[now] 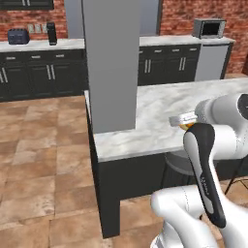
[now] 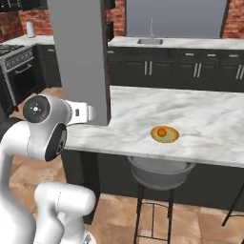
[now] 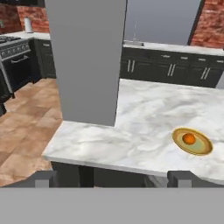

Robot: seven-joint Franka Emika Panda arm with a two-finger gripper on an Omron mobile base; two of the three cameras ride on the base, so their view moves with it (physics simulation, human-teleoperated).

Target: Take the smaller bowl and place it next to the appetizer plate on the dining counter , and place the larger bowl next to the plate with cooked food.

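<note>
Facing the dining counter point(image 3: 131, 118), the gripper point(image 3: 113, 178) hangs with its fingers spread wide and nothing between them. The appetizer plate point(image 3: 192, 141) sits near the counter's front edge, right of the grey pillar point(image 3: 87, 57) that rises from the slab. Neither bowl can be located from this position, nor the plate with cooked food.

Risks, as judged from this position:
- Setting a bowl too close to the front edge may let it tip off, since the plate already lies near that edge.
- Lowering a bowl onto the plate rim could knock the orange ball point(image 3: 189, 138) loose; it is round and should roll freely.
- Swinging the arm near the pillar invites a collision.

Materials: the counter is smooth white marble with grey veining on a dark base. The plate is shallow, round, yellow-tan with a greenish centre. A grey stool point(image 2: 159, 172) stands below.
</note>
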